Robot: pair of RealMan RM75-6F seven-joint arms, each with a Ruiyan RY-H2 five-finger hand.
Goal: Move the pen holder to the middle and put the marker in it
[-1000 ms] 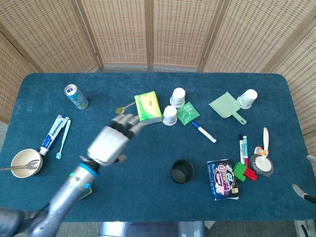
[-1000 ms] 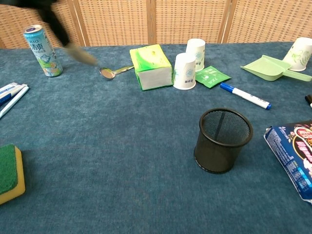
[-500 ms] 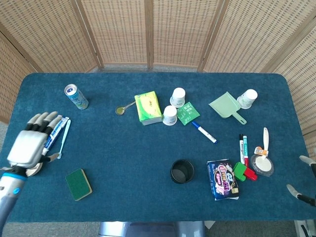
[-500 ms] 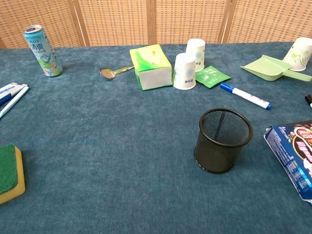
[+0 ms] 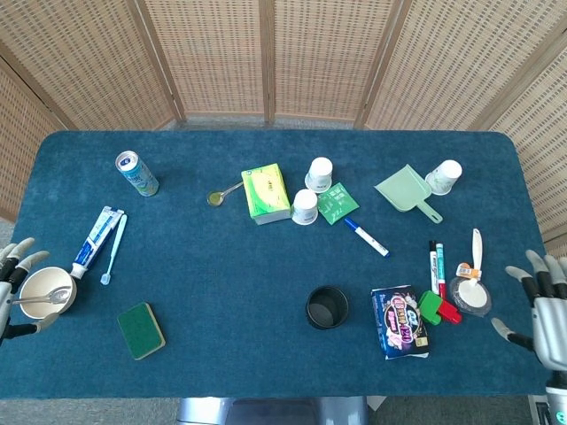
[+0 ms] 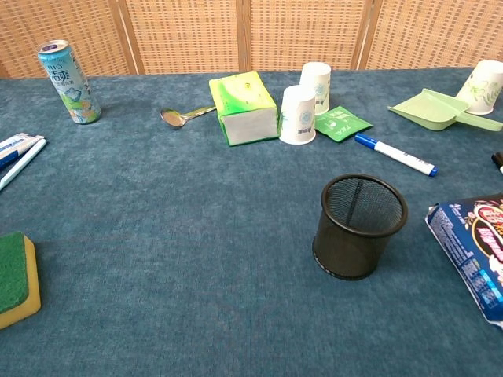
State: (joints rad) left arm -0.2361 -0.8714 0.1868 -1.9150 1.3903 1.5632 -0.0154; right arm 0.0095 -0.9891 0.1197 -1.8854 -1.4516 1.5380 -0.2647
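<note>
2 hands show in the head view, both parked off at the sides: left hand (image 5: pixel 12 285) at the far left edge beside a bowl (image 5: pixel 46 292) with a spoon in it, right hand (image 5: pixel 542 305) at the far right edge. Both have their fingers spread and nothing in them. The pen holder (image 5: pixel 327 307) stands upright on the blue surface (image 5: pixel 230 274), a bit right of center and toward the near edge, just left of a snack packet (image 5: pixel 400 320). The blue-capped marker (image 5: pixel 366 237) lies flat a little further back, near a green sachet (image 5: pixel 337 202) and 2 paper cups. More markers lie over by the right hand, next to a red and green clip thing.

From the chest view, neither hand is visible. The pen holder (image 6: pixel 359 226) is black wire mesh, so I'd guess it's light, stiff and easy to tip or skid on the cloth. Wrapping around the wall below the rim seems safest; pinching the rim would probably tilt it. The marker (image 6: pixel 394 155) looks slim, hard and smooth, likely to roll, so taking it mid-barrel makes sense.

Room-wise, a big bare patch of surface (image 6: pixel 173 236) sits left of the holder, so sliding it toward the middle looks open. The tissue box (image 6: pixel 243 107) and cups (image 6: pixel 298 115) sit well behind. Tight spot is the packet (image 6: pixel 471 251) on the holder's right.
</note>
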